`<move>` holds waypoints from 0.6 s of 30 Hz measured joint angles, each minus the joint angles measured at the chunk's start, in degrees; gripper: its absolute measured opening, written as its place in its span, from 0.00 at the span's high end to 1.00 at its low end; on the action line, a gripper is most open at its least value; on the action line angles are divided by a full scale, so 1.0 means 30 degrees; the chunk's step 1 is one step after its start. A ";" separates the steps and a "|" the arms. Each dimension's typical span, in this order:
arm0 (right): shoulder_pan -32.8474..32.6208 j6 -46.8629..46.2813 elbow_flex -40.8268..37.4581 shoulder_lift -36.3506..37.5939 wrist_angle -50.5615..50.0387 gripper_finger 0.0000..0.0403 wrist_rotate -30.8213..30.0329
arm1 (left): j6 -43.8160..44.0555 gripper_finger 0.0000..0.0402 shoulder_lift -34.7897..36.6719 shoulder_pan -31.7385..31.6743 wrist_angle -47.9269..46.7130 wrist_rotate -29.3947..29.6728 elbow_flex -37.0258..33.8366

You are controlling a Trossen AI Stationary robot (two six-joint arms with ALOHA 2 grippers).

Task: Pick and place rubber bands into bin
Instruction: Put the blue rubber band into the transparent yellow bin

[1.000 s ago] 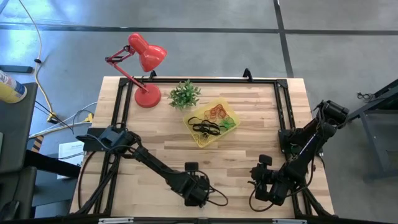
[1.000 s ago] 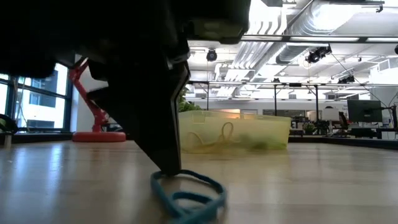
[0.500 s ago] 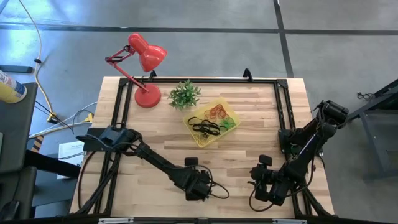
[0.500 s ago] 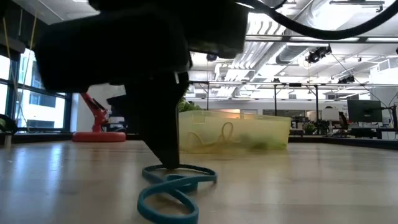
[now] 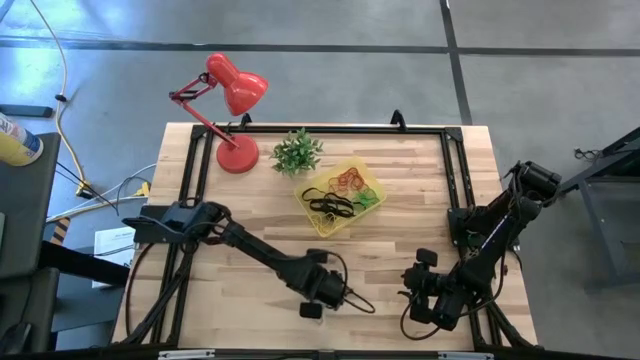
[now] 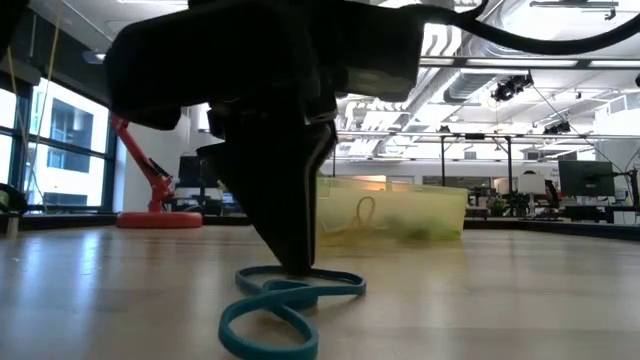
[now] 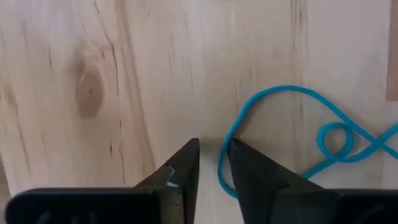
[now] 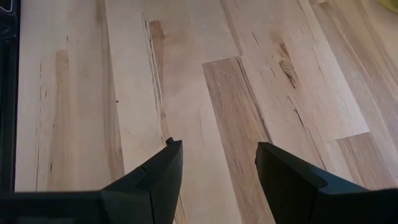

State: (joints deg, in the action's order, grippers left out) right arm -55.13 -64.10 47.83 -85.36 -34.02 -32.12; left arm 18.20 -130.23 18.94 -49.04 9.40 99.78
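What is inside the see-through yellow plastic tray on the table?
The shallow translucent yellow plastic tray holds a heap of thin rubber bands: big black loops, with orange and green ones behind. The bands underneath the black loops are covered, so they cannot be counted.

The high view looks straight down on the whole wooden surface and both arms, with grey floor around it. The low view sits at surface height, facing level across the boards into the room behind — very near the left gripper, which fills much of it. Each wrist view looks down past its own gripper at the boards from close range. The blue rubber band (also in the low view) shows in the left wrist view.
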 joint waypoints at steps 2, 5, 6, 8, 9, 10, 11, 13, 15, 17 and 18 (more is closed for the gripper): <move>0.0000 0.0007 0.0000 0.0000 0.0000 0.52 0.0000 | -0.0573 0.77 -0.0027 -0.0041 -0.0102 -0.0568 0.0266; 0.0000 0.0007 0.0000 0.0000 -0.0008 0.52 -0.0011 | -0.1567 0.73 -0.0095 -0.0068 0.0033 -0.1485 0.0764; 0.0000 0.0014 0.0000 0.0000 -0.0007 0.52 -0.0007 | -0.1653 0.72 -0.0095 -0.0059 0.0044 -0.1629 0.0922; 0.0000 0.0008 0.0000 0.0000 -0.0021 0.52 -0.0015 | -0.1695 0.71 -0.0087 0.0000 -0.0004 -0.1716 0.1182; 0.0000 0.0015 0.0000 0.0000 -0.0028 0.52 -0.0015 | -0.1744 0.70 -0.0087 0.0036 -0.0063 -0.1769 0.1345; 0.0000 0.0020 0.0000 0.0000 -0.0036 0.52 -0.0015 | -0.1888 0.70 -0.0087 0.0104 -0.0082 -0.1776 0.1561; 0.0000 0.0082 0.0000 0.0000 -0.0049 0.52 -0.0015 | -0.2044 0.70 -0.0087 0.0106 -0.0059 -0.1792 0.1793; 0.0000 0.0168 0.0000 0.0000 -0.0066 0.52 -0.0015 | -0.2199 0.70 -0.0073 0.0231 -0.0006 -0.2127 0.2213; 0.0000 0.0235 0.0000 0.0000 -0.0099 0.52 -0.0022 | -0.2408 0.70 -0.0073 0.0354 0.0197 -0.2393 0.2328; 0.0003 0.0367 0.0000 0.0000 -0.0130 0.52 -0.0022 | -0.2469 0.71 -0.0073 0.0506 0.0445 -0.2671 0.2328; 0.0000 0.0372 0.0000 0.0000 -0.0148 0.52 -0.0029 | -0.2479 0.72 -0.0073 0.0597 0.0447 -0.2760 0.2328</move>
State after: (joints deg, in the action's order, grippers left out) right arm -55.13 -62.98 47.83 -85.36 -34.47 -32.21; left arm 10.76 -130.45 20.73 -47.70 1.12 106.76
